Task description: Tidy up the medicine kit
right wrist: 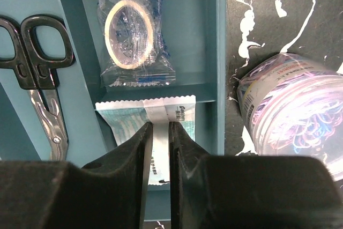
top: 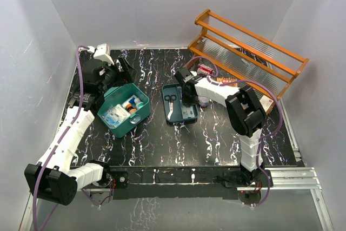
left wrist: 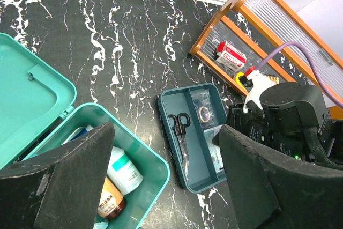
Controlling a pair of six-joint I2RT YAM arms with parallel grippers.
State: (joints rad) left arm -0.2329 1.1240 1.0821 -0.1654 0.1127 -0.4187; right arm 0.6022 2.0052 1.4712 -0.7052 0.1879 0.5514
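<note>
We see the medicine kit (top: pixel 130 129) open, well left of the orange rack (top: pixel 246 52), left gripper (left wrist: pixel 166 128) spread above it. Nearer the rack, the right gripper (right wrist: pixel 159 130) pinches a sachet (right wrist: pixel 172 112) in the insert tray (right wrist: pixel 193 25).

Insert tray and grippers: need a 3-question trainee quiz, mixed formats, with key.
1. True or false: the scissors share a compartment of the insert tray with the wrapped tape roll.
2. What sits between the right gripper's fingers? A scissors, B sachet, C tape roll.
3. Fill in: the left gripper, near the medicine kit, is ___ (open/shut).
Key: 1 false; 2 B; 3 open.
</note>
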